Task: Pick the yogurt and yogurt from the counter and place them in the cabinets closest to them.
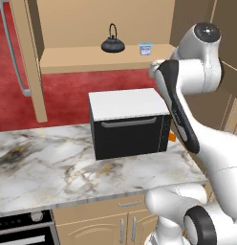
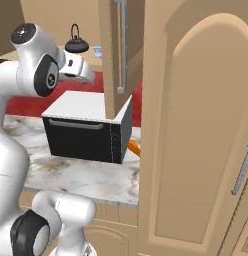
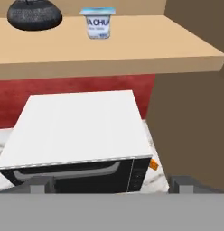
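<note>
One yogurt cup (image 3: 98,22) is sitting upright on the cabinet shelf (image 3: 132,49), a bit to the right of a black kettle (image 3: 34,14) that's on the same shelf, and the two aren't touching. From the left base view the cup (image 1: 145,49) is near the right end of the open cabinet (image 1: 91,28), whose door (image 1: 29,57) is swung out on the left.

The claw (image 3: 111,187) is up in the air in front of the shelf, over the toaster oven (image 3: 82,131), and it has nothing in it. In the hand view the two fingertips (image 3: 38,186) sit wide apart at the bottom corners, so it's spread. The arm (image 1: 187,95) reaches up from the right in the left base view, with the wrist up at and above shelf level.

The black toaster oven (image 1: 127,124) with its white top stands on the marble table (image 1: 44,167), against the red wall (image 1: 68,91). There's a small orange thing (image 2: 134,147) lying on the table right beside the oven's right side; can't tell what it is. In the right base view a second cabinet door (image 2: 196,125) takes up most of the right half.
</note>
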